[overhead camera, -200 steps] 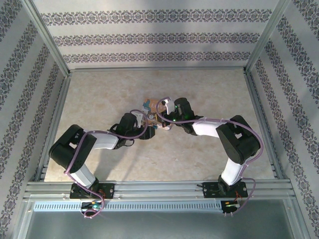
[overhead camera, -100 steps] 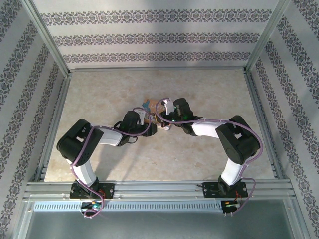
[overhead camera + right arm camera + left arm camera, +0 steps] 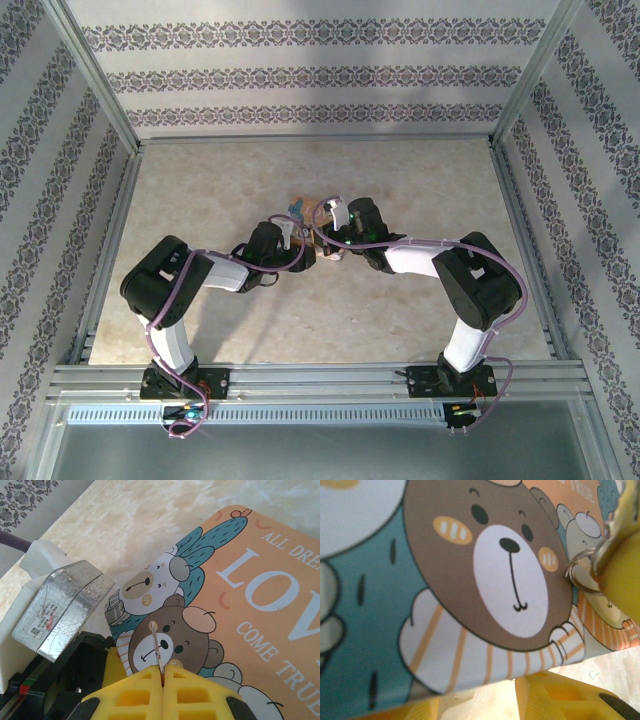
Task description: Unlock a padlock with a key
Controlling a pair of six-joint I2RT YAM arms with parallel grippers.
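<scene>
**Key in hand, lock not yet met**

The right gripper (image 3: 162, 672) is clamped on the key (image 3: 156, 645), which juts over the bear picture on the orange box (image 3: 260, 605), mid-table. The left gripper (image 3: 293, 237) sits just left, at the box's edge; whether it grips anything I cannot tell (a thin wire ring (image 3: 568, 570) touches one finger). The padlock I cannot make out; inserting and turning look undone.

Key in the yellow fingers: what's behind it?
Behind the key is the box lid, and the key's tip crosses a printed bear. The right gripper is shut on the key's lower end and hides it. The box's inside is covered.
</scene>
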